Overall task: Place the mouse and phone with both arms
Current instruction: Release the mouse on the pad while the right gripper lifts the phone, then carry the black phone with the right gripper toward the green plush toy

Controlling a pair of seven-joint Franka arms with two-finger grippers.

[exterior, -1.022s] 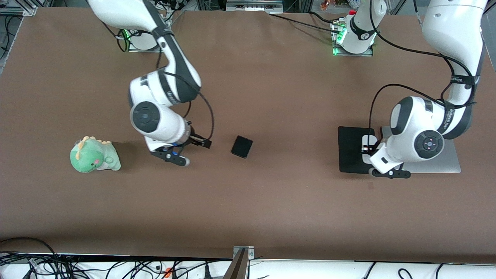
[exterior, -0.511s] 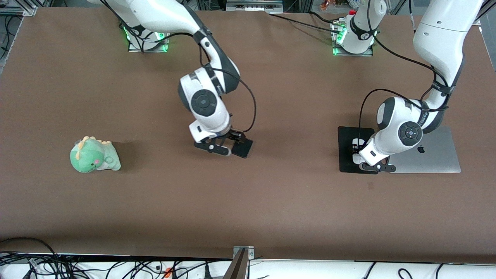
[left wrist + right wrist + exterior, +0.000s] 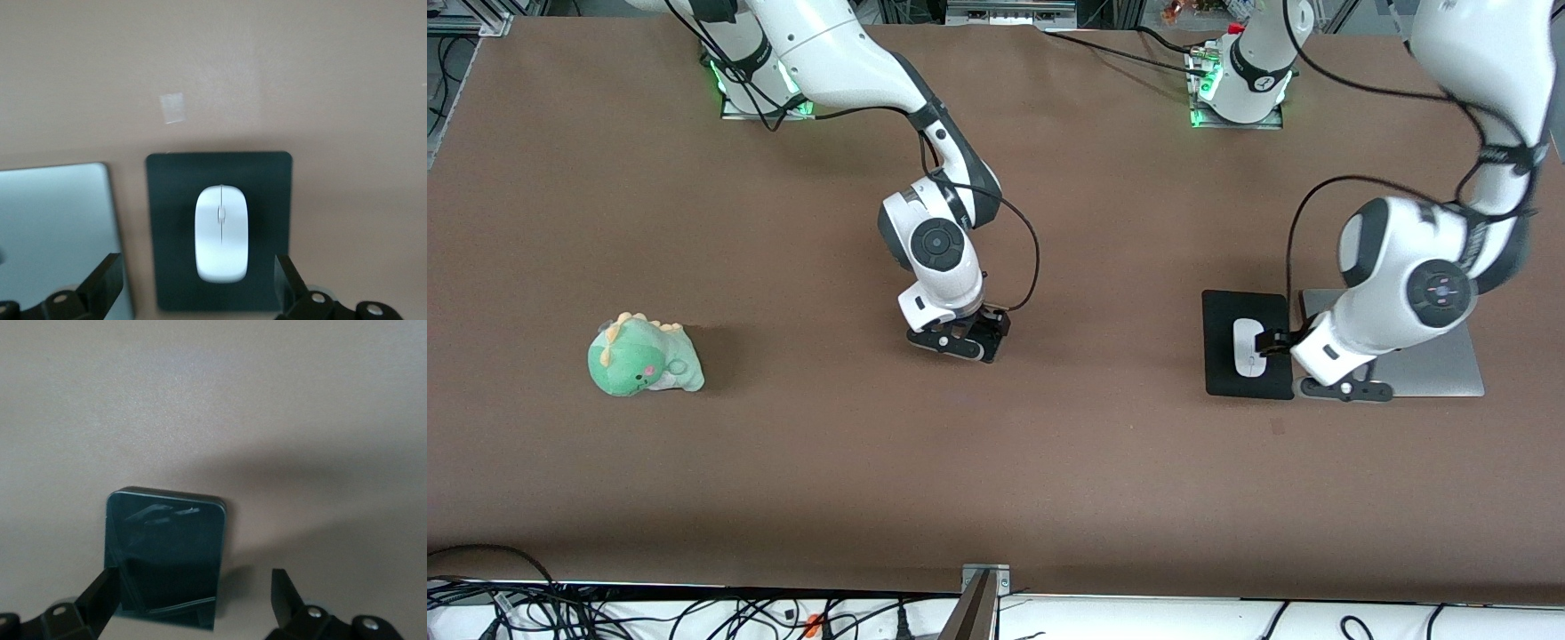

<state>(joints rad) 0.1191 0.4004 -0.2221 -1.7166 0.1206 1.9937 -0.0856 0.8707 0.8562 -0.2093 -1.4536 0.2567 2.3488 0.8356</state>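
The white mouse (image 3: 1249, 348) lies on the black mouse pad (image 3: 1220, 369) at the left arm's end of the table. My left gripper (image 3: 1276, 347) hangs above it, beside the laptop, open and empty. In the left wrist view the mouse (image 3: 221, 233) lies on the pad (image 3: 170, 220), between the spread fingers (image 3: 105, 280) and below them. My right gripper (image 3: 987, 339) is low over the black phone, which it mostly hides in the front view. In the right wrist view the phone (image 3: 167, 553) lies flat between the open fingers (image 3: 285, 592), nearer one of them.
A silver laptop (image 3: 1432, 369) lies beside the mouse pad and also shows in the left wrist view (image 3: 57, 227). A green plush dinosaur (image 3: 643, 356) sits toward the right arm's end of the table. A small pale mark (image 3: 172, 108) is on the table near the pad.
My right arm has swung across the table to above the phone. My left gripper has let go of the mouse on the pad and has risen toward the laptop.
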